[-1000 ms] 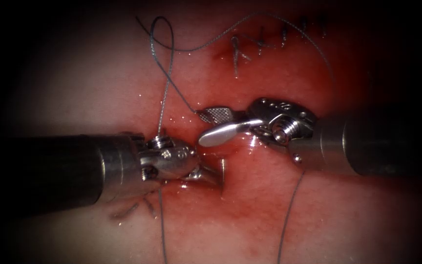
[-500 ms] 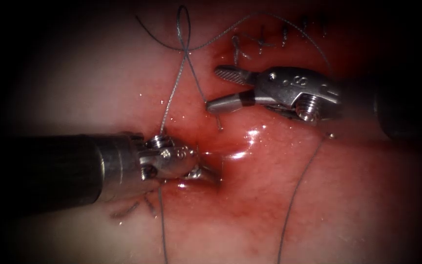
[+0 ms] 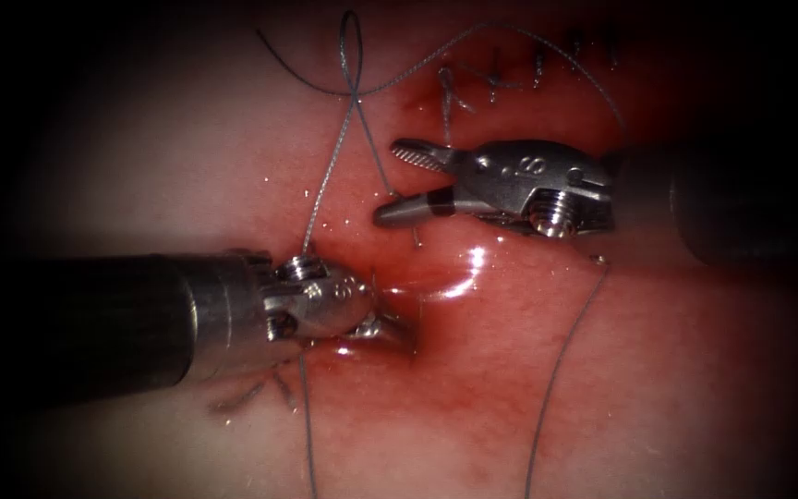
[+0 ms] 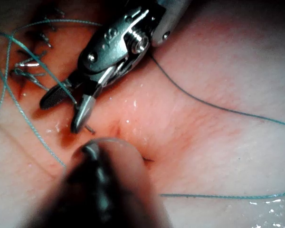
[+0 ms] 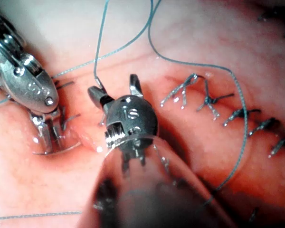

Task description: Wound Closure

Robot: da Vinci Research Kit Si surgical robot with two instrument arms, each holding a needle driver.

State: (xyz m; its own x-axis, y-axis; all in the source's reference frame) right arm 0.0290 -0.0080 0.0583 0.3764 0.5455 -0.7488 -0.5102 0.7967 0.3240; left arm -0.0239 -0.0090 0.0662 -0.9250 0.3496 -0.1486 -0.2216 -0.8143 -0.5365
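The tissue [image 3: 658, 388] carries everything: wet with red fluid [image 3: 473, 370] around its cut [image 3: 417, 337]. Thread [image 3: 561, 370] trails across it toward 6 o'clock and loops at 12 o'clock, beside finished stitches [image 3: 510, 79] with cut ends at 1 o'clock.

The right tool [image 3: 408, 180] and left tool [image 3: 390, 328] each perhaps bear "S".

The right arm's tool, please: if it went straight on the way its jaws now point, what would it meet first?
Most likely the thread: the right arm's tool, jaws open and empty, points left, and the strand crosses just ahead of them. Depth is unclear, so it might pass over the strand.
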